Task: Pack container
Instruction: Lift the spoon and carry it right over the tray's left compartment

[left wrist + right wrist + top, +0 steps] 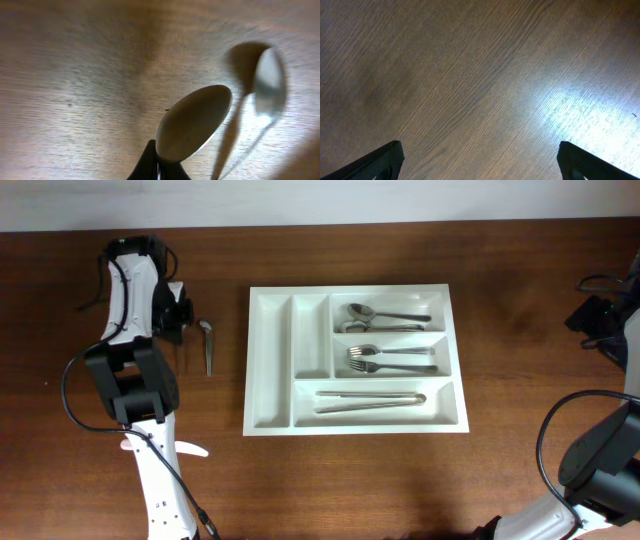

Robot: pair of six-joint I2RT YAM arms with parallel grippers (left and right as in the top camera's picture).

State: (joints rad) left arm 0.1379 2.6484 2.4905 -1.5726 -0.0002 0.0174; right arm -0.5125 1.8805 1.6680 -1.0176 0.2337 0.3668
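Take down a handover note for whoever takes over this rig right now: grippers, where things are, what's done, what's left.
Left gripper: shut on a spoon, over the table left of the tray.
Right gripper: open, empty, over bare table.
Done: spoons, forks and tongs lie in the tray's three wide compartments.
Left: pack the held spoon, then the loose spoon beside the tray; both narrow compartments are empty.

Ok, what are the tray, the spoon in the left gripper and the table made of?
The tray is probably plastic: plain matte white, moulded compartments. The spoon looks like metal, likely stainless steel: smooth, silvery, dull sheen. The table is dark brown wood or wood-look laminate: grain lines show, and a glare patch in the right wrist view suggests a semi-gloss finish.
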